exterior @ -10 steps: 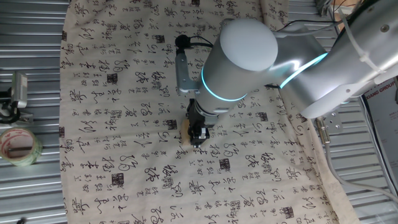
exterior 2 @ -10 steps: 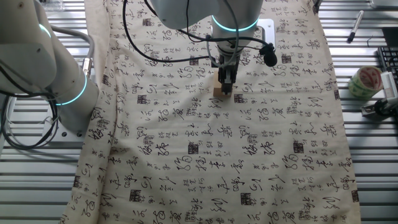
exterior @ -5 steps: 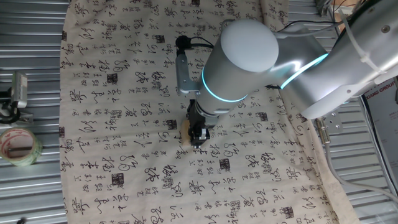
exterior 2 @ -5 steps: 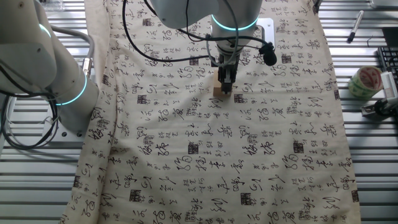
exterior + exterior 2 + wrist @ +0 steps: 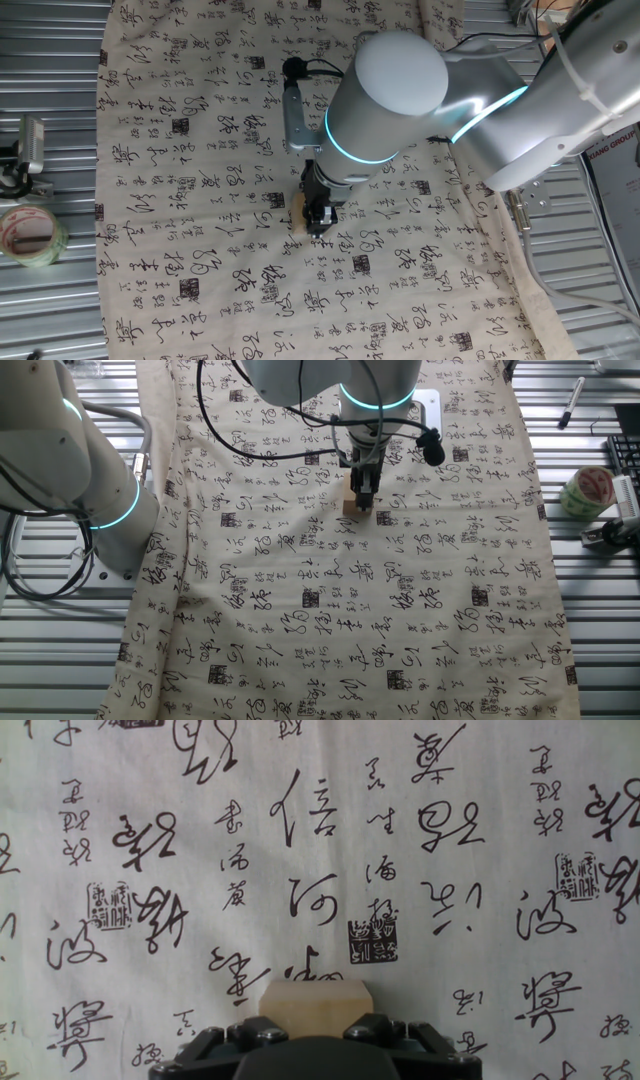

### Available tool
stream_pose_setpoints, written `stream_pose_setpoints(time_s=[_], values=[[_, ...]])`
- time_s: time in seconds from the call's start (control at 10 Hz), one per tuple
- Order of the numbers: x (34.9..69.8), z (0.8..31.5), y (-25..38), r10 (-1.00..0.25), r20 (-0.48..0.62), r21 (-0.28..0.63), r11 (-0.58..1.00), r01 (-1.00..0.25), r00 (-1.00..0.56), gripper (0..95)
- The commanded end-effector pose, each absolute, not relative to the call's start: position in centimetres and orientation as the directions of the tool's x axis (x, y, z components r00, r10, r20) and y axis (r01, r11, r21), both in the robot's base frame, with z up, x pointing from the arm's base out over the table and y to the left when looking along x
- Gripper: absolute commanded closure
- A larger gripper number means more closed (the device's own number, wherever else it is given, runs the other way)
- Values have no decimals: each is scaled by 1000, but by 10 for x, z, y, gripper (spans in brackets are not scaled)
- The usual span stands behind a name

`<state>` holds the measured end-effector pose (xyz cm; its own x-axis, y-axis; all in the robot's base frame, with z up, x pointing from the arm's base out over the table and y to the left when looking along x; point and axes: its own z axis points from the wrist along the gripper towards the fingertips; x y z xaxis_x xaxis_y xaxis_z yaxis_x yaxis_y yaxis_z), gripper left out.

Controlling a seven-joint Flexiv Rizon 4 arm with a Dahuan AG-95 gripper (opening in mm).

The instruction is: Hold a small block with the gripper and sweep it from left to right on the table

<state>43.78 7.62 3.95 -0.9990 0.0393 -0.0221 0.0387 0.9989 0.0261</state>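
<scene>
The small block (image 5: 316, 1002), a pale tan cube, rests on the calligraphy cloth of the table (image 5: 180, 240) and sits between my black fingertips at the bottom edge of the hand view. My gripper (image 5: 316, 1042) is shut on it. In one fixed view the gripper (image 5: 319, 214) points down at mid-cloth under the thick silver arm, with the small block (image 5: 302, 208) showing at its left side. From the other fixed view the gripper (image 5: 364, 498) stands upright, and the small block (image 5: 350, 508) shows at its tip on the table (image 5: 330, 620).
A roll of tape (image 5: 30, 236) lies on the ribbed metal left of the cloth, seen at the right as the roll of tape (image 5: 586, 491) in the other fixed view. A white arm with a cyan ring (image 5: 105, 500) stands at that view's left. A pen (image 5: 570, 403) lies at the far right.
</scene>
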Motion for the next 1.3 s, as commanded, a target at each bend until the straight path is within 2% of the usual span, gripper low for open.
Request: stream_pose_setpoints(time_s=[0.1, 0.9, 1.1, 1.2, 1.3], values=[[438, 27, 77, 40, -20, 30, 999, 40, -999, 950], [438, 27, 76, 11, -23, 12, 1000, 10, -1000, 950], [438, 27, 76, 5, -23, 13, 1000, 5, -1000, 570], [438, 27, 76, -1, -22, 14, 1000, -1, -1000, 570], [438, 27, 76, 0, -19, 14, 1000, -1, -1000, 380]])
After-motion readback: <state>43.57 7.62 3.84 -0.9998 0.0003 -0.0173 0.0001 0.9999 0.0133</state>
